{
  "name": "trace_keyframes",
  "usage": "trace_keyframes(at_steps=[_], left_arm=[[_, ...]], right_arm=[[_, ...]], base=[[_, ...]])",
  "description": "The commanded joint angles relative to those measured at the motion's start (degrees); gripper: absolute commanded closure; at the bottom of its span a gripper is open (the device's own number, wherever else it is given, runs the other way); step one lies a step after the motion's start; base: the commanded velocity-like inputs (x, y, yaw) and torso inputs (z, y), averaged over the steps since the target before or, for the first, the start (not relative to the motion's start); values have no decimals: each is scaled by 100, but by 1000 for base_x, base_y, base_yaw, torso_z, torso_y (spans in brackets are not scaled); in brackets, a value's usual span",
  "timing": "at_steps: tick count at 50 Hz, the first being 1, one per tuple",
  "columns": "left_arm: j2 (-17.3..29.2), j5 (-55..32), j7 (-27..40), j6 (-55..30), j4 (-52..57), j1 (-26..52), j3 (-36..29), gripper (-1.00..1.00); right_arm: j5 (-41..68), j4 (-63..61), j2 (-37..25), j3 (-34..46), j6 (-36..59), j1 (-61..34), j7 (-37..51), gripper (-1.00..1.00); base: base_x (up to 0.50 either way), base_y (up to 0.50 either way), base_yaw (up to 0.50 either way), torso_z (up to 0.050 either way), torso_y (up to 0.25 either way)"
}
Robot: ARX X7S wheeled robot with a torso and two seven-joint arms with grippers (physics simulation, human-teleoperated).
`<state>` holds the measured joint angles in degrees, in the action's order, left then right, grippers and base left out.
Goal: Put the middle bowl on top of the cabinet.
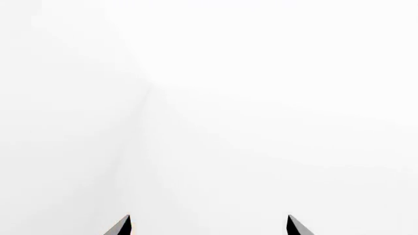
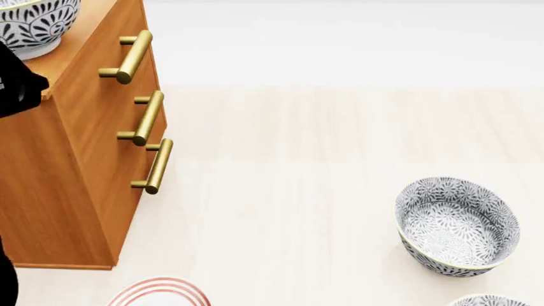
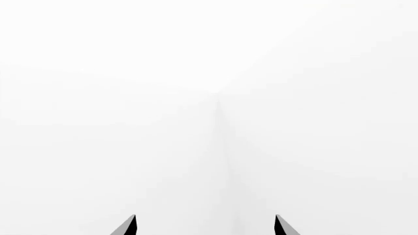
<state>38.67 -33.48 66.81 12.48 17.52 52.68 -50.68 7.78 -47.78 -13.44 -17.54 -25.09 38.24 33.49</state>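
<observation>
The middle bowl (image 2: 34,24), deep with a grey-black-and-white floral pattern, stands on the lighter top of the orange-brown cabinet (image 2: 76,191) at the head view's upper left, partly cut off by the frame. A black part of my left arm (image 2: 17,86) shows just in front of it, apart from the bowl. In the left wrist view my left gripper (image 1: 209,226) is open, its fingertips (image 1: 123,227) wide apart against blank white. My right gripper (image 3: 205,226) is open too, with nothing between its fingers. Neither gripper shows in the head view.
Two bowls of the same pattern rest on the pale floor: one (image 2: 457,226) at the right, and the rim of another (image 2: 488,300) at the bottom right edge. A white plate with red rings (image 2: 158,293) lies near the cabinet's front corner. Three brass handles (image 2: 144,115) stick out.
</observation>
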Motion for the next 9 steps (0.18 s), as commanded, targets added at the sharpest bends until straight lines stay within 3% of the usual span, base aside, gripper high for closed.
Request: trace_keyframes(at_steps=[1,9], left_arm=[[12,922,30,662,-175,-724,-230,-100],[49,1919,342,979,-189,-1134,-300,-100]], right_arm=[[18,10,-18,-32,-33,21,-6,-100],[13,39,-37,-22,-22,-20,-14,-100]], base=[[0,0,0,0,0],[0,0,0,0,0]])
